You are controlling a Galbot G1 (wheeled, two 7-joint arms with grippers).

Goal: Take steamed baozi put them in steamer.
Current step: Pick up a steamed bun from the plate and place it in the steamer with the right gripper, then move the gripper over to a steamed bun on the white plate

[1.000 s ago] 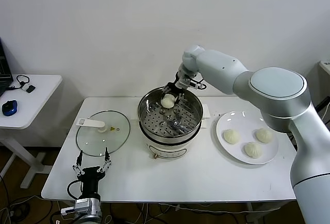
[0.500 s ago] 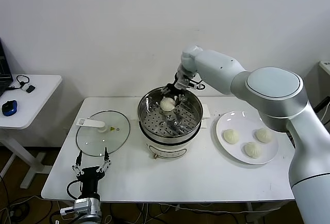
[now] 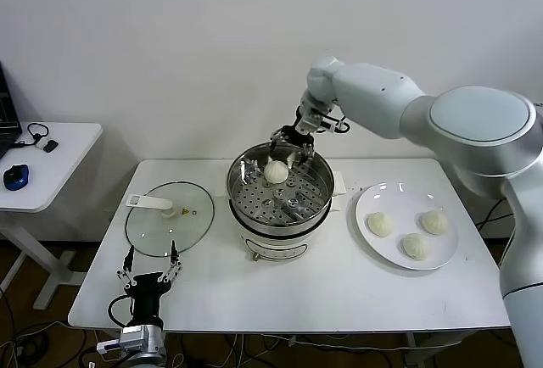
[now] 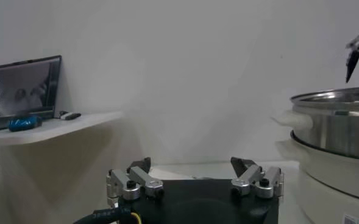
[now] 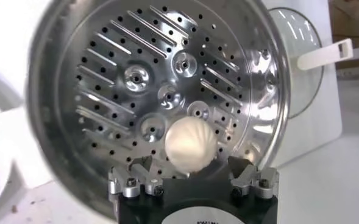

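The steamer [image 3: 254, 234], a shiny steel pot on a white base, stands mid-table. One cream baozi [image 3: 275, 171] lies on its perforated tray [image 5: 136, 79] near the back wall; it also shows in the right wrist view [image 5: 191, 145]. My right gripper [image 3: 293, 146] hangs just above that bun, over the pot's rear rim, open and apart from the bun [image 5: 191, 168]. Three more baozi [image 3: 381, 224] [image 3: 434, 221] [image 3: 417, 246] lie on the white plate [image 3: 383, 197] to the right. My left gripper [image 3: 151, 271] is parked open and empty at the table's front left [image 4: 191, 164].
A flat glass lid [image 3: 170, 218] with a white handle lies left of the steamer. A white side table [image 3: 51, 160] with a blue mouse stands further left. The steamer's side [image 4: 337, 122] shows in the left wrist view. A white wall is behind.
My right gripper has let go of the baozi and risen above the pot's rear rim. The baozi stays on the tray. The left arm has not moved.
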